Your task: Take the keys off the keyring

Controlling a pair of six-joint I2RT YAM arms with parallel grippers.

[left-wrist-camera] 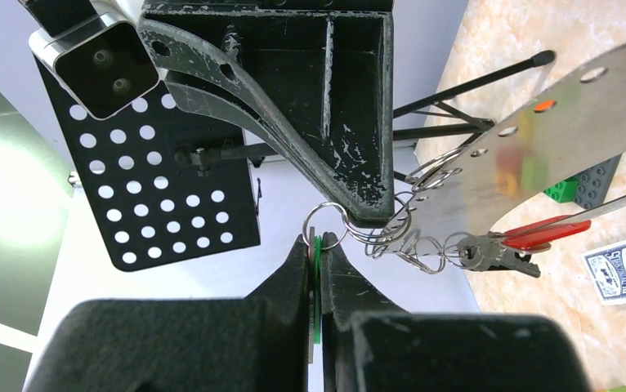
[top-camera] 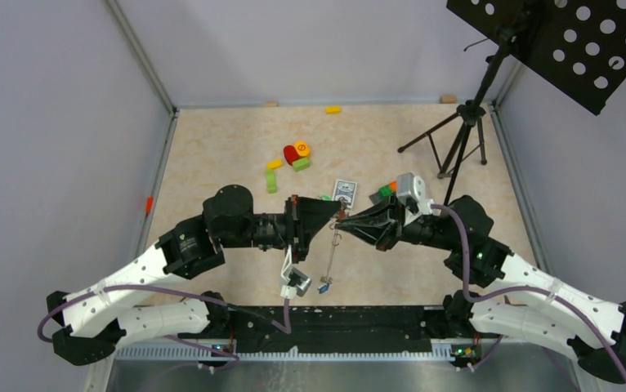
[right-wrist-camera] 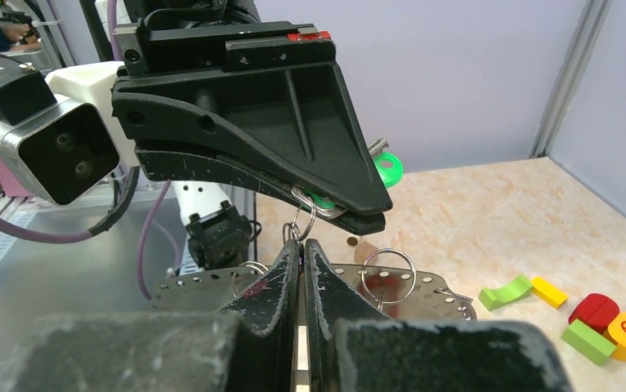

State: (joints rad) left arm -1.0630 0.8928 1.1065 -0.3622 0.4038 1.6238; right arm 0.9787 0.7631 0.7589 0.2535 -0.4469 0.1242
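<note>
Left jaws are clamped flat on the green-tagged key (right-wrist-camera: pixel 387 170). Right jaws are pressed together just beside it, at the small split rings (left-wrist-camera: pixel 391 237). To me that reads as hold one side, pull the other. The keyring (left-wrist-camera: pixel 538 155) hangs from that cluster above the counter (top-camera: pixel 212 163), with the red-tagged key (left-wrist-camera: pixel 543 235) on it. You can't see which ring the right jaws nip, but the far end of the keyring is in view.

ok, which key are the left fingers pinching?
The green-tagged key, clamped edge-on between the left fingers. The red-tagged key dangles off to the side, outside the grip.
</note>
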